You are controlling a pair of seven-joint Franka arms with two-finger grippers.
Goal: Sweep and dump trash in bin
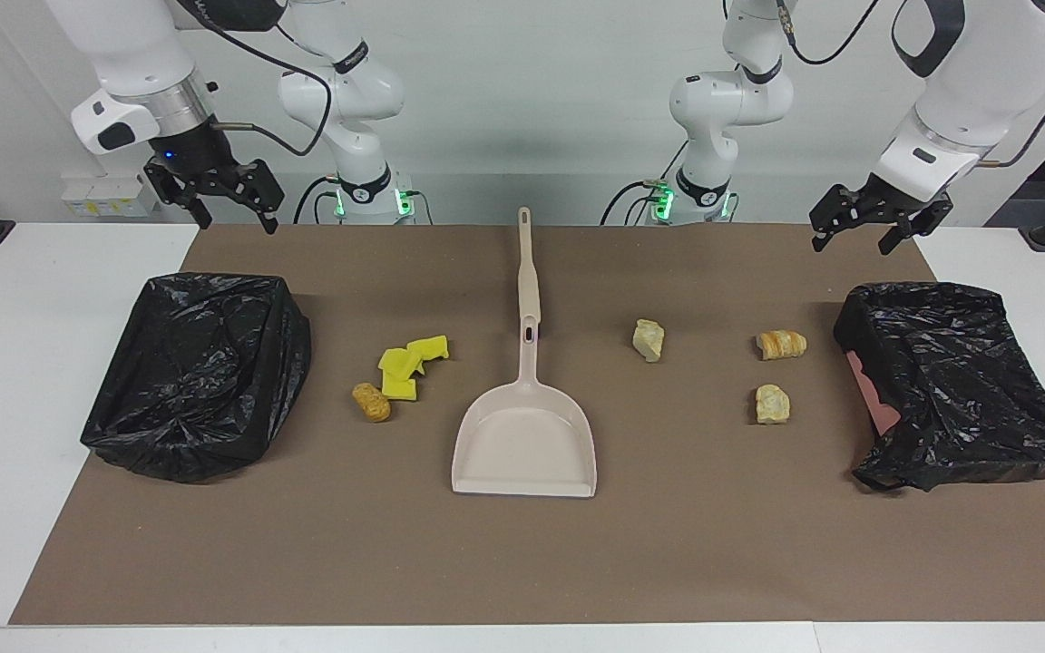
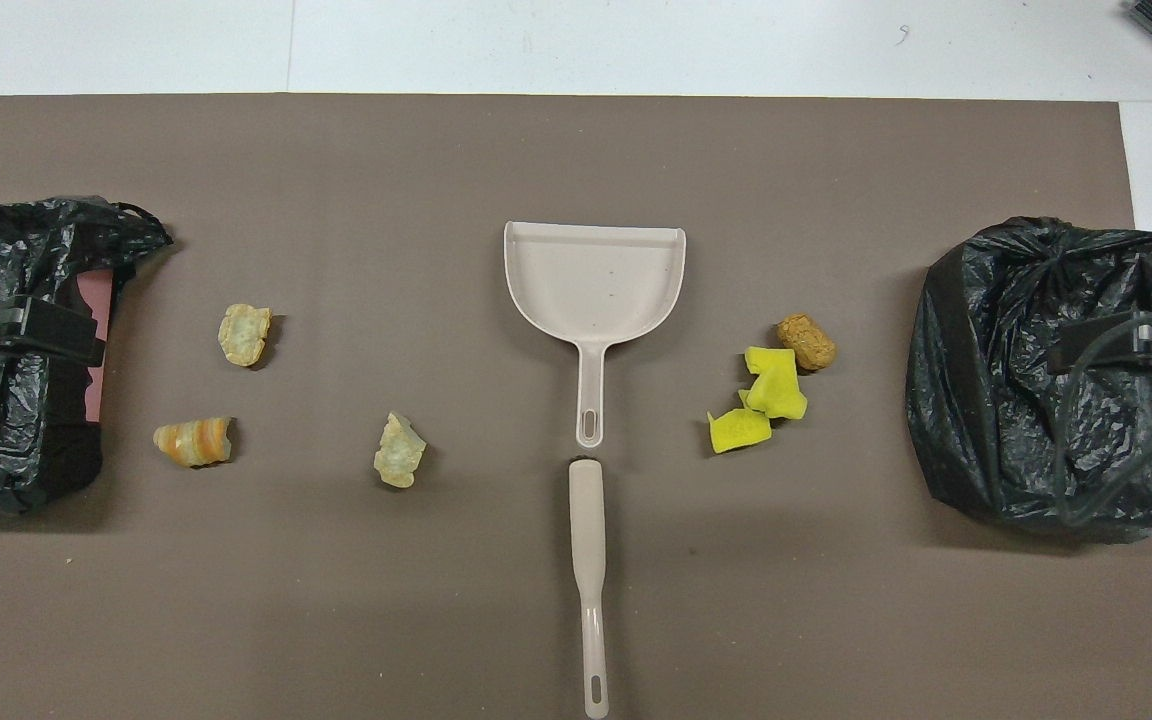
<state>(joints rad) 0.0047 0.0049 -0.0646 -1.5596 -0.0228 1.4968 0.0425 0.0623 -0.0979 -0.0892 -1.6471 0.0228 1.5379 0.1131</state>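
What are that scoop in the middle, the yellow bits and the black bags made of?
The dustpan looks like moulded beige plastic: smooth, matte, one even colour. The yellow pieces look like sponge or foam, with soft bent edges, though that is a guess. The black bags look like thin plastic film: glossy and full of crinkles.

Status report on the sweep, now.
Left gripper and right gripper open, raised above the black bags, empty. Tan, yellow and orange-brown trash scraps on brown mat, unswept. Beige plastic dustpan untouched. Nothing in the way.
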